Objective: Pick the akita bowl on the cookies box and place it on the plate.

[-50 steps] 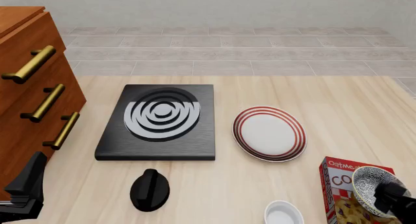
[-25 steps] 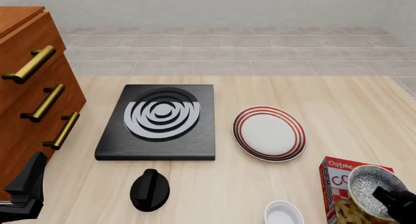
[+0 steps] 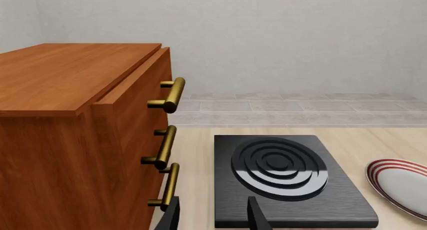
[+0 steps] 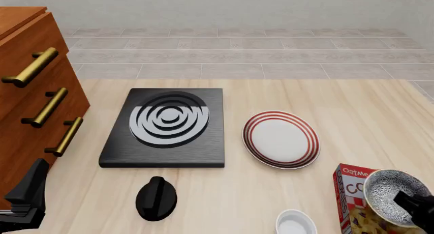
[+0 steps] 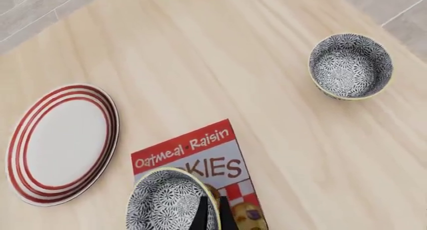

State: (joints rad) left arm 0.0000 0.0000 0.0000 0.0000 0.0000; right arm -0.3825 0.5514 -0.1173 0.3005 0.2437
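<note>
We see the right claw (image 5: 209, 212) clamped on the rim of the speckled bowl (image 4: 392, 196), one finger inside and one outside, the two nearly together across the thin wall. In the front view the bowl sits over the cookie box (image 4: 352, 193) at the near right corner of the surface (image 4: 366, 117), tilted so that its patterned inside faces the camera; we cannot tell whether its base touches the box. The right wrist view shows the bowl over the lettered end of the red box, covering part of the word "COOKIES".

The red-ringed plate (image 4: 281, 139) lies flat on the surface, beyond the box and toward the middle, apart from both box and bowl. Just left of the plate is the black stove slab (image 4: 166, 127) with grey rings, and nearer to us a black knob (image 4: 156, 197). A small plain white bowl (image 4: 296, 224) rests beside the box at the near edge. The right wrist view also shows a second patterned bowl (image 5: 349, 65) standing alone on the surface, well away from the box.

The left claw (image 3: 213, 217) hangs at the near left with its fingers apart and nothing between them, beside the wooden drawer cabinet (image 4: 30, 91) with brass handles.
</note>
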